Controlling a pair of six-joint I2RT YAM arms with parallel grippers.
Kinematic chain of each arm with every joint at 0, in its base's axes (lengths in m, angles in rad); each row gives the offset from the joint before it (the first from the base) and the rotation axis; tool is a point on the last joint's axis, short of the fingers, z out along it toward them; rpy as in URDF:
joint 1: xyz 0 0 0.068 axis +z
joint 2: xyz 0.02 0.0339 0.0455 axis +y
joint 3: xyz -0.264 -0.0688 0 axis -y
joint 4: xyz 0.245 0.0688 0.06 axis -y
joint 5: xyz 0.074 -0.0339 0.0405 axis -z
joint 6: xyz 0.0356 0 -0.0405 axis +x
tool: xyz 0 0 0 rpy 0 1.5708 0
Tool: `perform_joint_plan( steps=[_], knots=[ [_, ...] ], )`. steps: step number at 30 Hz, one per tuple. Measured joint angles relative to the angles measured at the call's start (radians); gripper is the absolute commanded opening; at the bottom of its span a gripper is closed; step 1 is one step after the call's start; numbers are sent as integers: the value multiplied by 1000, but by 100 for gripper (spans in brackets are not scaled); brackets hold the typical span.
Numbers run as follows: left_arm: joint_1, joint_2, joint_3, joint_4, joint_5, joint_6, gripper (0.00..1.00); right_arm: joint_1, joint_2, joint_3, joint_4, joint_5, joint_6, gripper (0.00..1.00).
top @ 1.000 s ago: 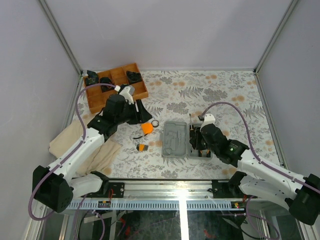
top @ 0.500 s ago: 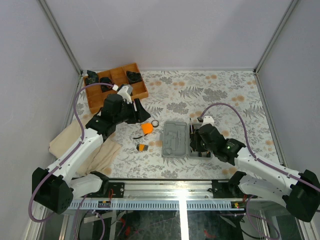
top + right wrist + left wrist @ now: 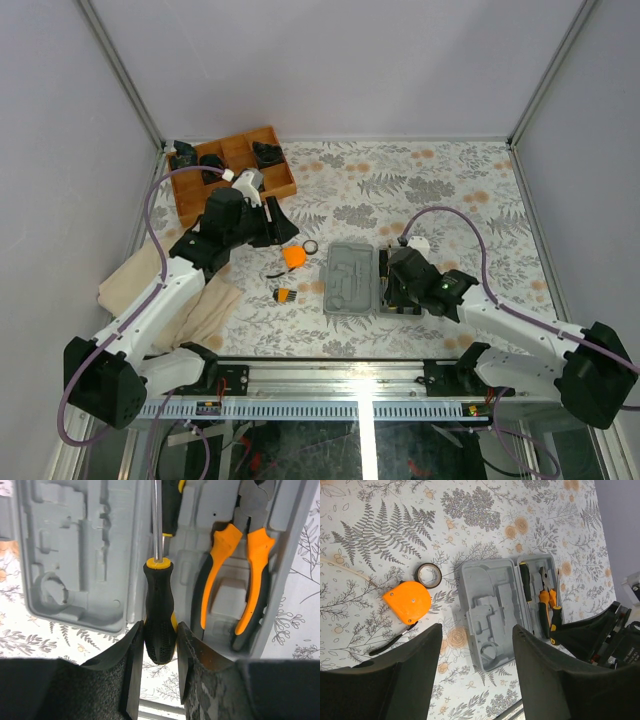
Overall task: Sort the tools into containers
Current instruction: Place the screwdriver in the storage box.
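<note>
The open grey case [image 3: 350, 280] lies in the middle of the table, also seen in the left wrist view [image 3: 487, 612] and the right wrist view [image 3: 75, 545]. Its right half holds orange-handled pliers [image 3: 242, 575] and a screwdriver [image 3: 172, 505]. My right gripper [image 3: 159, 632] is shut on the handle of a second black-and-yellow screwdriver [image 3: 159, 610], which is held in the air above the case's right half. My left gripper [image 3: 475, 680] is open and empty, high above the table. Left of the case lie the orange tape measure [image 3: 407, 601], the black ring [image 3: 428, 574] and the stubby bit [image 3: 286, 294].
A brown wooden divided tray [image 3: 283, 180] with black parts stands at the far left. A beige cloth [image 3: 140, 285] lies under the left arm. A metal rail [image 3: 340, 375] runs along the near table edge. Walls close in three sides.
My right gripper has shifted slightly nearer and lower over the case's right half. My left arm has barely moved.
</note>
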Motion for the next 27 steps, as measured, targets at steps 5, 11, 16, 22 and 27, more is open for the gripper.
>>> perform_joint_plan(
  steps=[5, 11, 16, 22, 27],
  knots=[
    [2, -3, 0, -1, -1, 0, 57, -13, 44, 5, -19, 18, 32, 0],
    [2, -3, 0, -1, -1, 3, 57, -43, 98, 27, -15, 22, 42, 2],
    [2, -3, 0, -1, -2, 4, 57, -66, 143, 27, -11, 23, 45, 3],
    [2, -3, 0, -1, -1, 5, 57, -79, 164, 27, -6, 22, 50, 10],
    [2, -3, 0, -2, -1, 6, 57, -83, 174, 26, 1, 18, 52, 16]
  ],
)
